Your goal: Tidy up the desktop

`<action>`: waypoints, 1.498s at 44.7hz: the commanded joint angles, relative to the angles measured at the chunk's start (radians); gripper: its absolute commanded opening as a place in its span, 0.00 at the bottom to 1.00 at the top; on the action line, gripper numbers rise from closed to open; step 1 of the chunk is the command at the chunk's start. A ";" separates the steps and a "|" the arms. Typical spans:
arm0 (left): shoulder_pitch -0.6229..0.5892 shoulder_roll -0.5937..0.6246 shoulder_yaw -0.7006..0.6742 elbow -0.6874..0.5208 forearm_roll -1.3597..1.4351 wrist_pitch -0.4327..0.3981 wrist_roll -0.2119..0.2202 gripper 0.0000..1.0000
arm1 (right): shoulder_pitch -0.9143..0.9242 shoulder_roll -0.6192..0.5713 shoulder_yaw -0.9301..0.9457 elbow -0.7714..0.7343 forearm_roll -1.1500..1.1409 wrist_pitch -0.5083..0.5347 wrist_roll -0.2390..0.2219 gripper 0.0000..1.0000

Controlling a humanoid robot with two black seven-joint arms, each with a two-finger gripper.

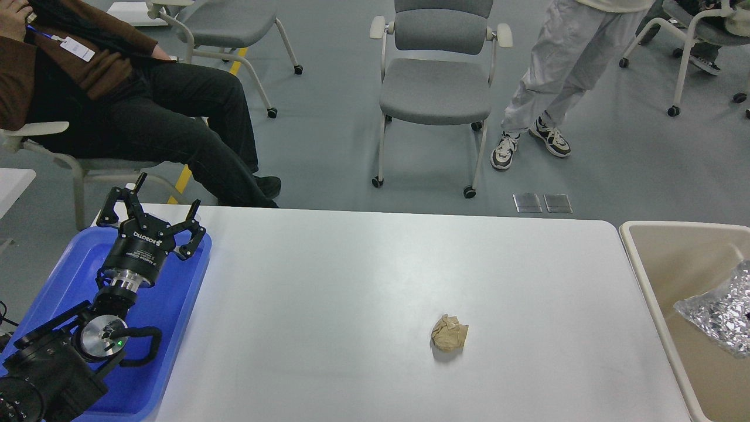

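Your left pincer [153, 215] with fingers spread apart and empty above the blue tray [176, 305] at far left, white surface [351, 293] filling the middle, crumpled brown paper ball [449, 332] near its centre-right, beige bin [650, 275] at right beneath crumpled foil [718, 310].

The white desktop [351, 281] carries a crumpled brown paper ball [449, 333] and a blue tray [170, 305] at its left edge

At lower left, the black jointed left arm [64, 357] shows a silver wrist ring, looping black cable, green light, and white-lettered two-finger gripper [167, 210].
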 commanded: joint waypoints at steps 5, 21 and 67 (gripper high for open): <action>0.000 0.000 0.000 0.000 0.000 0.000 0.000 0.98 | -0.017 0.016 0.002 -0.001 0.019 -0.055 -0.004 0.00; 0.000 0.000 0.000 0.000 0.000 0.000 0.000 0.98 | -0.037 0.059 0.000 0.000 0.019 -0.308 -0.001 0.95; 0.000 0.000 0.000 0.000 0.000 0.000 0.000 0.98 | 0.253 0.038 0.184 0.006 0.285 -0.256 -0.004 1.00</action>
